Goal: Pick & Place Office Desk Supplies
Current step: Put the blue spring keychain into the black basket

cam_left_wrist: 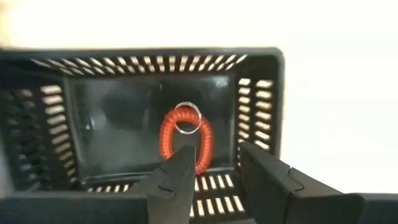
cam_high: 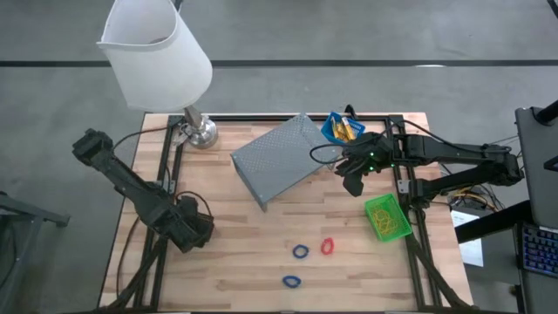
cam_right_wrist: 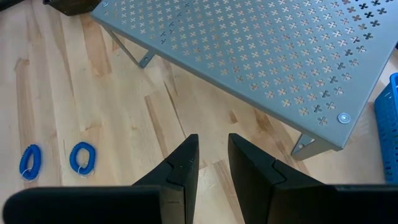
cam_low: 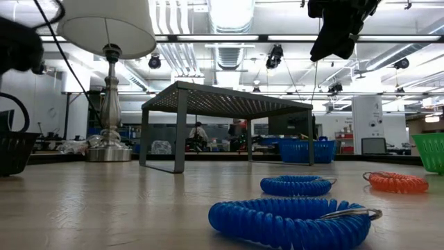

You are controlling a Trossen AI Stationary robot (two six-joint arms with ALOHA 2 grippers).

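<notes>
In the left wrist view, a red loop (cam_left_wrist: 186, 138) lies flat on the floor of the black bin (cam_left_wrist: 261, 93). My left gripper (cam_left_wrist: 217, 163) hovers open above it, pointing down, with nothing between its fingers. In the high view this gripper (cam_high: 187, 228) covers the bin at the table's left. Two blue loops (cam_high: 300, 251) (cam_high: 290, 281) and another red loop (cam_high: 327, 247) lie on the wood near the front. My right gripper (cam_high: 353, 180) hangs over the table right of the middle, its fingers (cam_right_wrist: 212, 152) slightly apart and empty. Yellow pieces fill the blue bin (cam_high: 340, 128).
A grey perforated metal shelf (cam_high: 279, 160) stands on legs mid-table, just left of my right gripper. A white-shaded lamp (cam_high: 157, 52) stands at the far left corner. The green bin (cam_high: 386, 218) sits by the right edge. Bare wood lies around the loops at the front.
</notes>
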